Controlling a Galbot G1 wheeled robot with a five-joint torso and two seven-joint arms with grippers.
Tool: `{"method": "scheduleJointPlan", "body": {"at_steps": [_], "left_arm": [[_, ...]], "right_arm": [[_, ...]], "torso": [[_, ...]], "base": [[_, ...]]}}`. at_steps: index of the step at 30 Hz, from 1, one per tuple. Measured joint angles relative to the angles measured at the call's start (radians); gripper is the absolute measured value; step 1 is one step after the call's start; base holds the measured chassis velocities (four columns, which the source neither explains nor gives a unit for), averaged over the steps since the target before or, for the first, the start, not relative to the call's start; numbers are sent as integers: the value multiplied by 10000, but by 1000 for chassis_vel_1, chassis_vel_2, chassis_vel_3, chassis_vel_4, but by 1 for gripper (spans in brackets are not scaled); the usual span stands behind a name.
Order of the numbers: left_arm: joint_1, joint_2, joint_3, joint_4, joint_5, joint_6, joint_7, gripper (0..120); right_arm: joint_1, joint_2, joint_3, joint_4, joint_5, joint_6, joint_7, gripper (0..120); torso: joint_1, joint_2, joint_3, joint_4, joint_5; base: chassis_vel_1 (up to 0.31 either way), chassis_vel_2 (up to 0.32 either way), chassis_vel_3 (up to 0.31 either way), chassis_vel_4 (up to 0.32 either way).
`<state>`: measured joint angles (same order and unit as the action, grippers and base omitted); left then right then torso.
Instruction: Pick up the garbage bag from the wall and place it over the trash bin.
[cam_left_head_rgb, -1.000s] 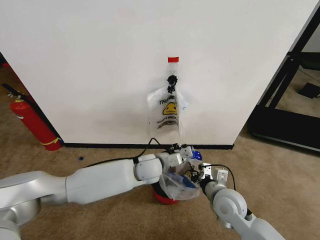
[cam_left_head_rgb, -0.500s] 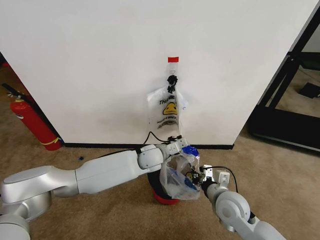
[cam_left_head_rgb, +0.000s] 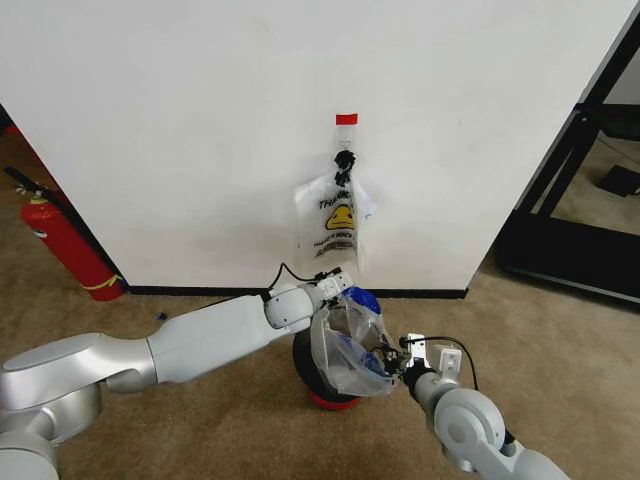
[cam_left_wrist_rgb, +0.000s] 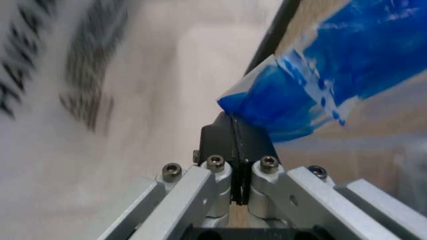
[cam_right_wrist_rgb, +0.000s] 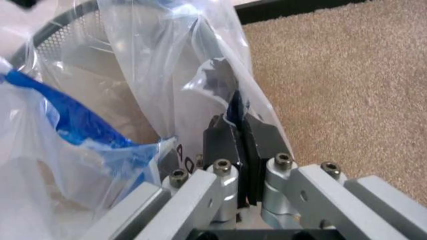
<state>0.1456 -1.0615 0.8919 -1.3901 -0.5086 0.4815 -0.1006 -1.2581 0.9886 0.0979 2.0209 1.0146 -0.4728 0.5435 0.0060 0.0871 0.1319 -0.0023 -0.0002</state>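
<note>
The garbage bag (cam_left_head_rgb: 350, 348), translucent plastic with blue patches, is stretched open between my two grippers just above the trash bin (cam_left_head_rgb: 305, 368), a small dark round bin with a red base. My left gripper (cam_left_head_rgb: 343, 287) is shut on the bag's far edge, on the wall side; in the left wrist view the gripper (cam_left_wrist_rgb: 233, 134) pinches a blue patch of the bag (cam_left_wrist_rgb: 320, 75). My right gripper (cam_left_head_rgb: 391, 362) is shut on the near edge. In the right wrist view the gripper (cam_right_wrist_rgb: 237, 125) clamps the film of the bag (cam_right_wrist_rgb: 153, 65) beside the bin's mesh rim (cam_right_wrist_rgb: 63, 30).
A second smiley bag (cam_left_head_rgb: 337, 225) hangs on the white wall (cam_left_head_rgb: 200, 120) from a black clip (cam_left_head_rgb: 345, 160) under a red tape strip (cam_left_head_rgb: 346, 119). A red fire extinguisher (cam_left_head_rgb: 62, 243) stands at the left. A black frame (cam_left_head_rgb: 565, 190) stands at the right, on brown carpet.
My left gripper has drawn the bag's edge away from me toward the wall, and the right has barely moved. The bag now gapes wider over the bin.
</note>
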Motion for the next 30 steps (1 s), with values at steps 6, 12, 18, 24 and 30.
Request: {"method": "scheduleJointPlan", "body": {"at_steps": [6,12,18,24,30], "left_arm": [[246,570,-166,51,-103,61,198,0],[624,1267,-409,-225,-575,104,302,0],[1095,1829,-689,-734,-784,99,395,0],[1825,2262,-1180,-1050,-806,-12,445,0],[2945,2804,-2242,-1632,-980,-79,464,0]], "right_arm": [[70,-62,-107,21,-33,56,-156,0],[5,-136,-127,17,-229,274,-329,0],[-8,-56,-120,-80,-297,475,-334,0],[69,-40,-165,-190,-299,537,-343,0],[247,-22,-273,-287,-209,530,-297,0]], "torso": [[0,0,0,1,0],[0,0,0,0,1],[0,0,0,1,0],[-1,0,-1,2,-1],[0,0,-1,0,0]], "base": [[0,0,0,0],[0,0,0,0],[0,0,0,0],[0,0,0,0],[0,0,0,0]]}}
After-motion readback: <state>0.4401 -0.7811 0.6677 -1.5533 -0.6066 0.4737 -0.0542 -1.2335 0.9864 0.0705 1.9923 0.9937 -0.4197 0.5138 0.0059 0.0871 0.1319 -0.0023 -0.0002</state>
